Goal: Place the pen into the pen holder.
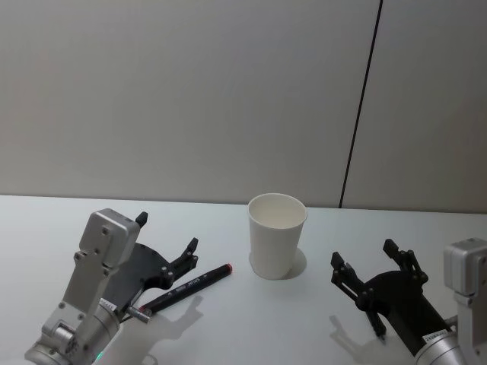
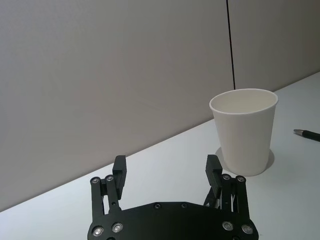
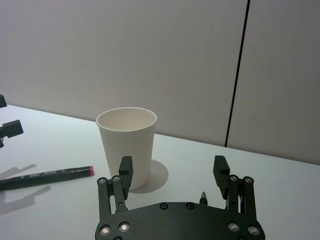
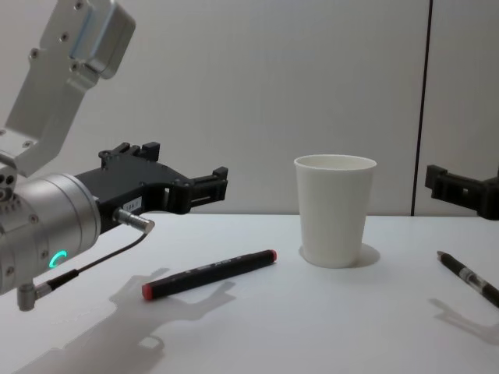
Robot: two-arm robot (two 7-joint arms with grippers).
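Left gripper [image 1: 167, 232] of mine hung low over the near left part of the white table [image 1: 228, 334], fingers spread wide apart and holding nothing, pointing forward and toward the middle. Over on my right side, the right gripper [image 1: 363, 255] hovered just as low above the table, its fingers parted too and gripping nothing, aimed toward the centre.

Beneath my left fingers lay the thick pen [image 4: 209, 274], black with red at both ends. It rested flat on the table with air between it and the gripper, as the chest view showed. One red end pointed toward the cup [image 1: 277, 236] and stopped short of it; in the head view the other end ran under my left wrist.

On the right side a thin pen [image 4: 468, 279], dark and slender, also lay flat on the table below my right gripper, apart from the cup.

A little farther out, between the two grippers, the cup stood upright on the table with its mouth open, plain white and tapered with a rolled rim. Neither pen touched it, and neither gripper did.

Behind everything rose a pale grey wall [image 1: 190, 99], with a dark vertical seam [image 1: 364, 99] running down it behind the cup and to its right.
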